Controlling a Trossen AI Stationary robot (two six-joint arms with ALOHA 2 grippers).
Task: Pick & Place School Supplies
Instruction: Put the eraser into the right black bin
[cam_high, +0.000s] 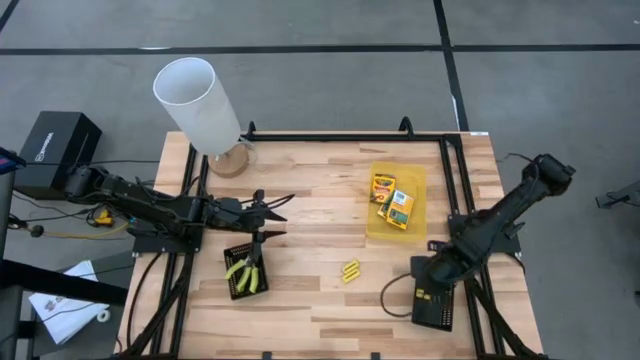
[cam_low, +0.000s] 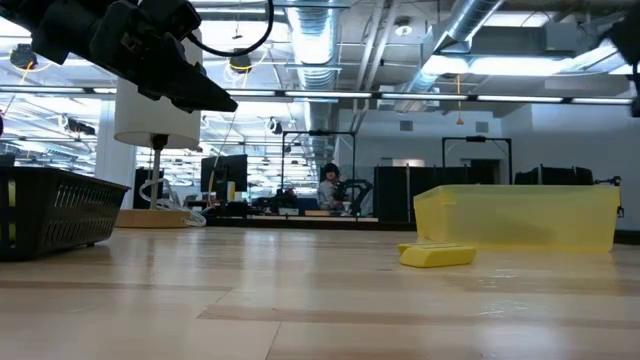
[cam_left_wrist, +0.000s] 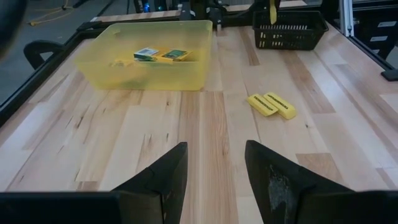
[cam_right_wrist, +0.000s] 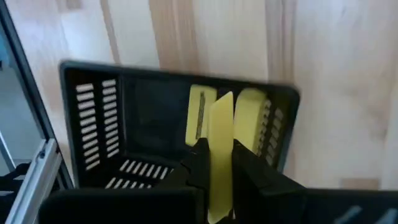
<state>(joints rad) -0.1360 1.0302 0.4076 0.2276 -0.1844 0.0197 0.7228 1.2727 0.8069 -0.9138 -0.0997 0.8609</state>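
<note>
In the right wrist view my right gripper (cam_right_wrist: 217, 157) is shut on a short yellow stick (cam_right_wrist: 221, 134), above a black mesh tray (cam_right_wrist: 93, 118) at the table's near right (cam_high: 435, 305). Two more yellow sticks (cam_right_wrist: 199, 115) lie in that tray. Two others (cam_high: 350, 271) lie flat on the bare wood mid-table. A translucent yellow tray (cam_high: 397, 200) holds small yellow-and-green boxes (cam_left_wrist: 174, 55). A second black mesh tray (cam_high: 245, 270) holds the plier-like tool (cam_high: 242, 268). My left gripper (cam_high: 272, 218) hovers open above the table's left part, with nothing between its fingers (cam_left_wrist: 168, 174). My right gripper pinches the yellow stick between its two fingers (cam_right_wrist: 198, 155), which come from above and point down. The stick runs along the fingers, and its free end (cam_right_wrist: 222, 106) reaches past their tips. It hangs over the black mesh tray, clear of the sticks inside.
A lamp with a white shade (cam_high: 197, 100) stands on a wooden base (cam_high: 232, 160) at the far left corner. Black frame rails (cam_high: 452, 180) run along the table's sides. Bare wood lies between the two mesh trays, around the loose sticks.
</note>
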